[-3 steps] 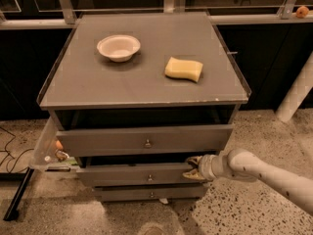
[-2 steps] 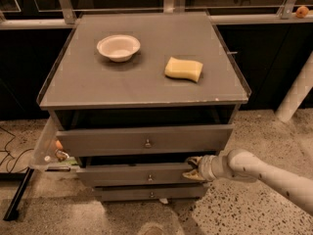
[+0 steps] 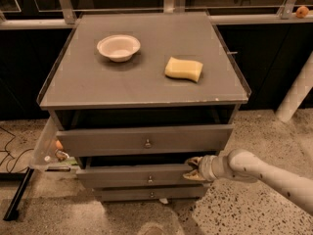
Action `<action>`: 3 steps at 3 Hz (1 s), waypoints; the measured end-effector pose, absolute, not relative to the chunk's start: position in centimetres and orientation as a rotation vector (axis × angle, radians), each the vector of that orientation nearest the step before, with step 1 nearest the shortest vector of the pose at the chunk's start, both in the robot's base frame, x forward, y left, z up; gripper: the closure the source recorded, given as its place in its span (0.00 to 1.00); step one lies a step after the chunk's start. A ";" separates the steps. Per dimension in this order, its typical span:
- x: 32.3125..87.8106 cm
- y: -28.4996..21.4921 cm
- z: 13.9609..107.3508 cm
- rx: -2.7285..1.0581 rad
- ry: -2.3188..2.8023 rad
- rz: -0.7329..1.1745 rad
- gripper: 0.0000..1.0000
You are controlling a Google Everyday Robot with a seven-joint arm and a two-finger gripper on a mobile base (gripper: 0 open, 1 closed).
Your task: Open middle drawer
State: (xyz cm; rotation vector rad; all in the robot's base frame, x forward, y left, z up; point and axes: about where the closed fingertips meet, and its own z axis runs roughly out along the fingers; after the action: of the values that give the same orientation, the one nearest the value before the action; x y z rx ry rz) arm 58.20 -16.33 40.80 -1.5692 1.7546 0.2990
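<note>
The grey cabinet has three flat-fronted drawers, each with a small round knob. The middle drawer (image 3: 137, 176) sits slightly pulled out, with a dark gap above its front. Its knob (image 3: 150, 179) is free. My gripper (image 3: 193, 169) is at the right end of the middle drawer's front, at its upper edge, with the pale arm (image 3: 264, 173) reaching in from the lower right. The top drawer (image 3: 144, 139) above is also slightly out. The bottom drawer (image 3: 146, 194) shows only as a narrow strip.
A white bowl (image 3: 118, 47) and a yellow sponge (image 3: 183, 69) rest on the cabinet top (image 3: 98, 82). A clear side bin (image 3: 49, 148) with small items hangs on the cabinet's left. A black pole (image 3: 17, 195) and cables lie on the speckled floor at the left. A white post (image 3: 296, 94) stands at the right.
</note>
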 end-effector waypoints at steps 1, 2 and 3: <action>58.2 -16.3 40.8 -1.569 1.755 0.299 0.37; 57.2 -16.5 40.2 -1.572 1.749 0.364 0.13; 57.2 -16.5 40.5 -1.572 1.749 0.364 0.12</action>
State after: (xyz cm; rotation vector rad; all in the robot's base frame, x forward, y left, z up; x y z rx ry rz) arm 57.23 -16.51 40.53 -1.5719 1.7491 0.3643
